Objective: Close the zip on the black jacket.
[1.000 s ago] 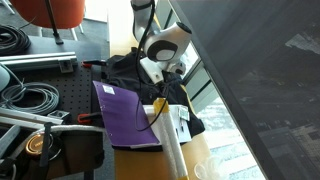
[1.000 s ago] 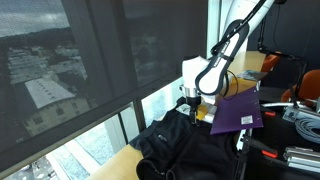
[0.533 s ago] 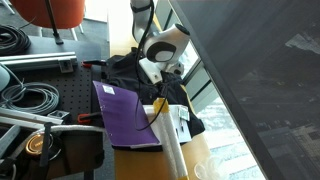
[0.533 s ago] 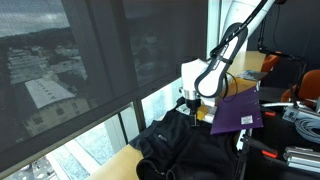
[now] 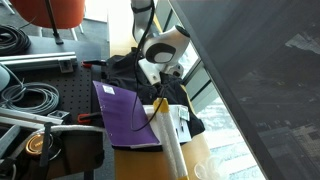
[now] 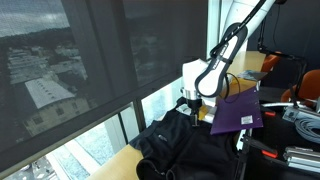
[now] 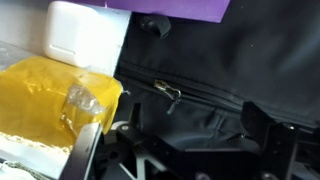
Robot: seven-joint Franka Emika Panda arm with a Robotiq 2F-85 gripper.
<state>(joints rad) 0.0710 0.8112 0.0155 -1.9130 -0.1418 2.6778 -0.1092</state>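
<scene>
The black jacket [image 5: 122, 68] lies crumpled on the table by the window and also shows in the other exterior view [image 6: 185, 150]. In the wrist view the jacket [image 7: 250, 60] fills most of the picture. The zip [image 7: 230, 97] runs across it as a thin dark line, with a small metal pull [image 7: 168, 92] at its left part. My gripper [image 7: 197, 122] hovers just over the fabric, open and empty, with the pull slightly beyond the left finger [image 7: 133, 118]. The gripper also shows over the jacket in both exterior views [image 5: 163, 76] [image 6: 188, 103].
A purple folder [image 5: 125, 115] lies beside the jacket, with a white roll [image 5: 170, 145] at its edge. A white box [image 7: 85, 35] and a yellow packet [image 7: 50, 100] lie to the gripper's left. Cables [image 5: 25, 98] and an orange chair [image 5: 55, 10] stand off the table. The window blind [image 6: 100, 60] is close by.
</scene>
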